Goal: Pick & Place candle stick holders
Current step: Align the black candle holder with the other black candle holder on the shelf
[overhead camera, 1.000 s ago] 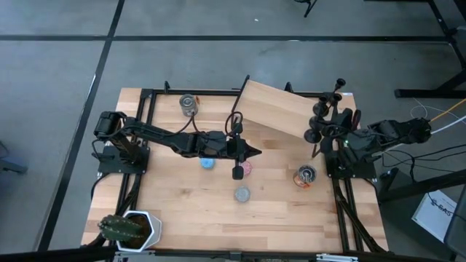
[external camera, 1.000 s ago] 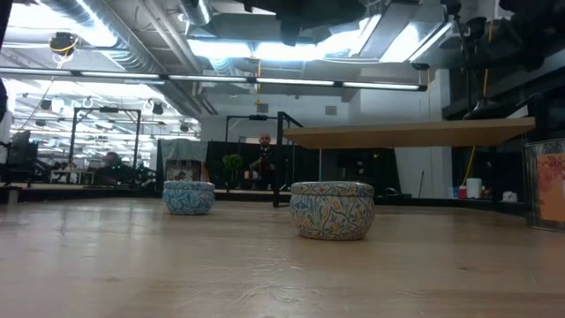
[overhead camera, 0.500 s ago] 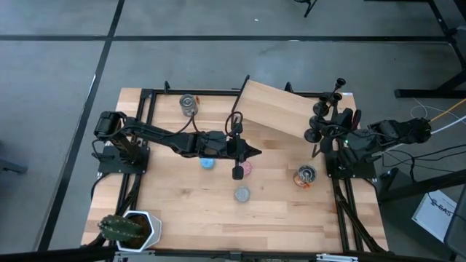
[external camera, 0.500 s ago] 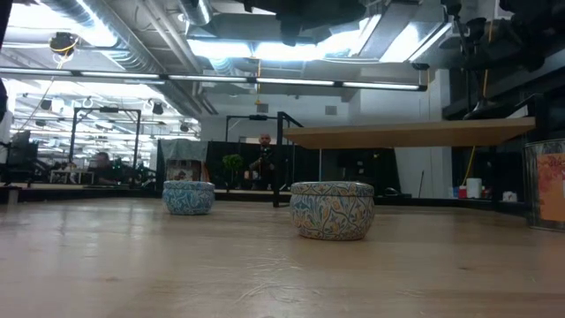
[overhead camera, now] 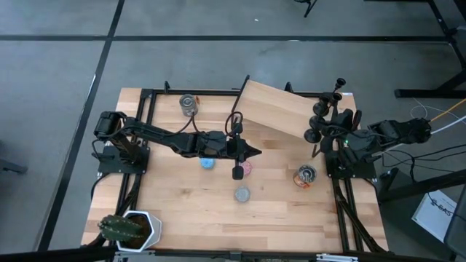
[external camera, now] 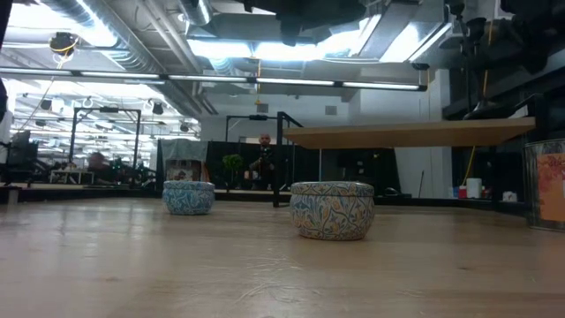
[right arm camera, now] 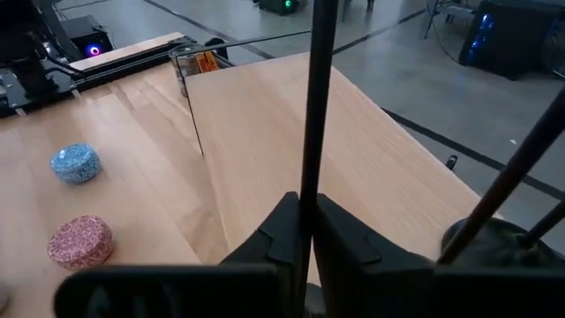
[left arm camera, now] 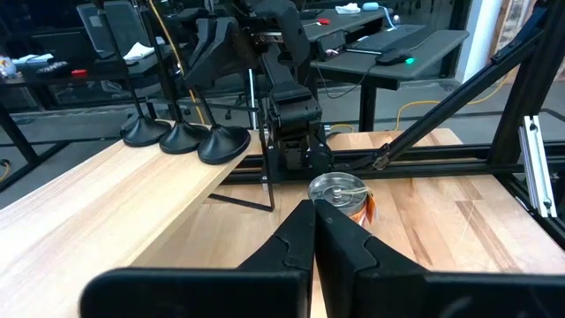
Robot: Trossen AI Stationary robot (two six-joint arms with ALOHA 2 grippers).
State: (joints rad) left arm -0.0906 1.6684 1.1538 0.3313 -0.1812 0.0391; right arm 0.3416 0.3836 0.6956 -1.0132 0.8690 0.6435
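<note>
Three black candle stick holders (overhead camera: 321,118) stand close together with their round bases (left arm camera: 182,137) on the right end of a raised wooden shelf (overhead camera: 277,109). My right gripper (overhead camera: 330,132) is at that group, shut on one holder's thin stem (right arm camera: 311,106). A neighbouring holder's base (right arm camera: 494,238) shows beside it. My left gripper (overhead camera: 253,152) hovers shut over the table's middle, holding nothing, pointing toward the right arm (left arm camera: 315,237). My right gripper pinches the thin upright stem (right arm camera: 306,181) of one candle stick holder between its two fingers, which lie across the stem. The stem stands upright and runs on above the fingers. My own fingers hide the base of this holder.
On the table lie a blue disc (overhead camera: 208,163), a pink disc (overhead camera: 246,168) and a grey disc (overhead camera: 242,194). A shiny can (overhead camera: 305,176) stands near the right arm's base and another (overhead camera: 189,105) at the far edge. A cactus planter (overhead camera: 131,228) sits at the near left corner.
</note>
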